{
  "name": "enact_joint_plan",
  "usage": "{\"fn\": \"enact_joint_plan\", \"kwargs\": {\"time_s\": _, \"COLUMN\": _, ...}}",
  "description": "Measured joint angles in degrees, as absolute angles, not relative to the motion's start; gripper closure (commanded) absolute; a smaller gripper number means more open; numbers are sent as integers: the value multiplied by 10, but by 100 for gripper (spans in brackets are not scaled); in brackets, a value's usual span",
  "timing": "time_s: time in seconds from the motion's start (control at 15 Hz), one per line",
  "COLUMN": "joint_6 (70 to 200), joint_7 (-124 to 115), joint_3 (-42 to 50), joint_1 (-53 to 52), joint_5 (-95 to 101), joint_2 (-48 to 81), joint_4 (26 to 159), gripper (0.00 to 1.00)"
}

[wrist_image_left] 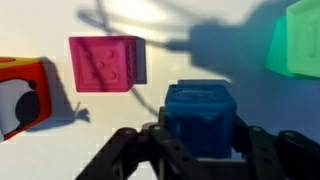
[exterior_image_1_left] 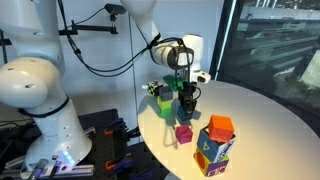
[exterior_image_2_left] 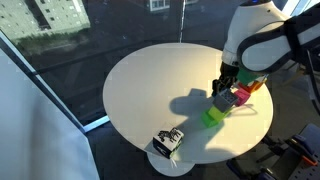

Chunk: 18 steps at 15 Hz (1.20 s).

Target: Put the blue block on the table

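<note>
Strong light bleaches the white counter (exterior_image_2_left: 140,85), which is nearly blown out in the wrist view. The arm's hard, dark shadow (exterior_image_2_left: 192,103) lies mid-frame, and thin cable shadows cross the top of the wrist view. At that view's bottom edge, the gripper (wrist_image_left: 200,142) and blue block (wrist_image_left: 200,115) look dim and soft-focused.

A dark-blue block (wrist_image_left: 200,112) is seen within the black gripper (wrist_image_left: 197,140). Beyond the gripper to the left, a magenta cube (wrist_image_left: 107,63) patterned with raised dots is shown, and to the right a green cube (wrist_image_left: 298,40). Farther left, an orange block (wrist_image_left: 18,95) with a white-and-black mark is seen. The table (wrist_image_left: 40,25) is white.
</note>
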<state>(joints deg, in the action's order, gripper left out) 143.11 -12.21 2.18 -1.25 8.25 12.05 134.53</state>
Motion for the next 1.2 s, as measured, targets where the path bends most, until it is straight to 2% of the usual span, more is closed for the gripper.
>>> {"fn": "enact_joint_plan", "kwargs": {"time_s": 0.33, "joint_6": 1449, "joint_7": -132, "joint_3": 22, "joint_1": -14, "joint_5": 82, "joint_2": 134, "joint_4": 1346, "gripper": 69}}
{"fn": "enact_joint_plan", "kwargs": {"time_s": 0.47, "joint_6": 1461, "joint_7": -139, "joint_3": 22, "joint_1": -14, "joint_5": 82, "joint_2": 139, "joint_4": 1347, "gripper": 19}}
{"fn": "enact_joint_plan", "kwargs": {"time_s": 0.6, "joint_6": 1469, "joint_7": -144, "joint_3": 22, "joint_1": -15, "joint_5": 82, "joint_2": 141, "joint_4": 1348, "gripper": 18}}
{"fn": "enact_joint_plan", "kwargs": {"time_s": 0.73, "joint_6": 1469, "joint_7": -145, "joint_3": 22, "joint_1": -15, "joint_5": 82, "joint_2": 143, "joint_4": 1349, "gripper": 3}}
{"fn": "enact_joint_plan", "kwargs": {"time_s": 0.8, "joint_6": 1469, "joint_7": -145, "joint_3": 22, "joint_1": -15, "joint_5": 82, "joint_2": 143, "joint_4": 1349, "gripper": 0}}
{"fn": "enact_joint_plan", "kwargs": {"time_s": 1.2, "joint_6": 1466, "joint_7": -145, "joint_3": 23, "joint_1": -15, "joint_5": 82, "joint_2": 130, "joint_4": 1349, "gripper": 0}}
